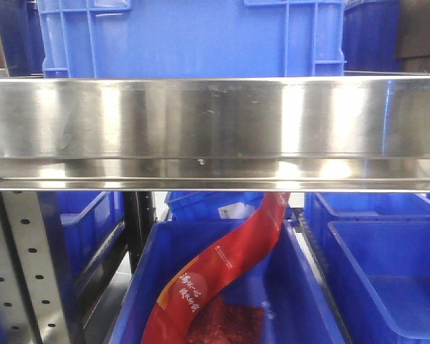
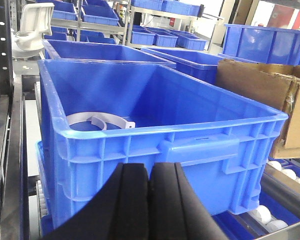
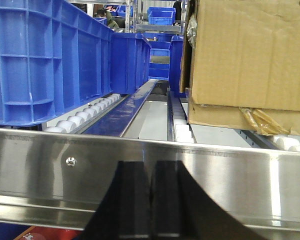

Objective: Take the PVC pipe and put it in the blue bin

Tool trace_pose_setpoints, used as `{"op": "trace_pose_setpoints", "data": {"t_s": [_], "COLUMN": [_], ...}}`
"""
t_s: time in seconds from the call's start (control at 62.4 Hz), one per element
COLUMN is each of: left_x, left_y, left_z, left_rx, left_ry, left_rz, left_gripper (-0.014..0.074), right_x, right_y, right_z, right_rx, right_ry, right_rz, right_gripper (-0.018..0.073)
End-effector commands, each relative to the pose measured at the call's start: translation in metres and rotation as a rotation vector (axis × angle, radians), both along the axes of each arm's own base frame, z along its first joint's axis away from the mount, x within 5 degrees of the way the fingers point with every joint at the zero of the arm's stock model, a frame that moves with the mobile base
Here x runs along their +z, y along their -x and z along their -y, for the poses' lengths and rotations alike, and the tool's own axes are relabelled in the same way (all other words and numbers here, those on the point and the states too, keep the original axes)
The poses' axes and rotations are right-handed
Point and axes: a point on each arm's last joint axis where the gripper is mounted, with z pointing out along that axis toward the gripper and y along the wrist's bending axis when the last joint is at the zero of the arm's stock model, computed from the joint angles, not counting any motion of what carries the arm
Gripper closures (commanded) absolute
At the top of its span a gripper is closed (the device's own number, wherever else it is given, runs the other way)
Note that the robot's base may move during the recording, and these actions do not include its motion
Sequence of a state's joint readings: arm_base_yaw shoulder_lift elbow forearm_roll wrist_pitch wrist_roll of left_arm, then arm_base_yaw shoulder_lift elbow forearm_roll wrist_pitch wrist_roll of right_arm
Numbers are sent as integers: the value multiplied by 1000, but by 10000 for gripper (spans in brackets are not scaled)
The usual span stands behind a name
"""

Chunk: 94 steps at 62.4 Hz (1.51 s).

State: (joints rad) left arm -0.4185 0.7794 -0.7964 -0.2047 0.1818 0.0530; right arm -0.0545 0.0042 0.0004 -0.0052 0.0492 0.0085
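PVC pipe: can't pick it out for certain in any view. Only white part near the task is a curved white clamp-like piece (image 2: 97, 121) lying on the floor of the blue bin (image 2: 155, 137), at about 9 o'clock inside it, near the bin's left wall; whether that's pipe can't tell

Left gripper (image 2: 149, 200) sits at 6 o'clock in the left wrist view, just in front of the bin's near wall; black fingers (image 2: 127, 197) pressed together, nothing between them. Cardboard box (image 2: 262, 95) stands just beside the bin at 3 o'clock. More blue bins behind at 12 o'clock, and a white moulded part (image 2: 32, 27) on a rack at 10 o'clock

Right gripper (image 3: 151, 200) at 6 o'clock in the right wrist view, fingers (image 3: 132, 195) also closed tight w/ nothing held, low in front of a steel rail (image 3: 230, 175). Beyond the rail: blue bin at 9 o'clock on white rollers (image 3: 97, 107), cardboard box at 2 o'clock

Front view: steel shelf edge (image 1: 215, 118) across the middle, blue crate (image 1: 201, 36) above at 12 o'clock, red printed bag (image 1: 222, 276) hanging into a lower blue tub (image 1: 301, 294) at 6 o'clock
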Motion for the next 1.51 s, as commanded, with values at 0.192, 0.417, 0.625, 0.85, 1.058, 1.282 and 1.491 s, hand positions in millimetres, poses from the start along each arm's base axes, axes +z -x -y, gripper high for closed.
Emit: {"op": "trace_pose_setpoints", "data": {"t_s": [0.192, 0.417, 0.625, 0.85, 1.058, 1.282, 1.491], "left_x": [3, 3, 3, 3, 3, 1, -22], "left_y": [2, 2, 2, 2, 2, 1, 18], "left_z": [0, 0, 0, 0, 0, 0, -20], "left_rx": [-2, -2, -2, -2, -2, -1, 80], "left_ry": [6, 6, 6, 6, 6, 5, -75], "left_rz": [22, 22, 22, 22, 22, 19, 75], "left_gripper": [707, 707, 707, 707, 707, 707, 707], "right_x": [1, 4, 4, 4, 4, 4, 4], "right_y": [0, 1, 1, 1, 1, 1, 1], "right_z": [0, 0, 0, 0, 0, 0, 0], "right_rx": [-3, -3, -3, -3, -3, -3, -3], "right_ry": [-32, -30, -30, -30, -30, -30, -30], "right_rz": [11, 45, 48, 48, 48, 48, 48], "right_gripper": [727, 727, 727, 727, 727, 727, 727]}}
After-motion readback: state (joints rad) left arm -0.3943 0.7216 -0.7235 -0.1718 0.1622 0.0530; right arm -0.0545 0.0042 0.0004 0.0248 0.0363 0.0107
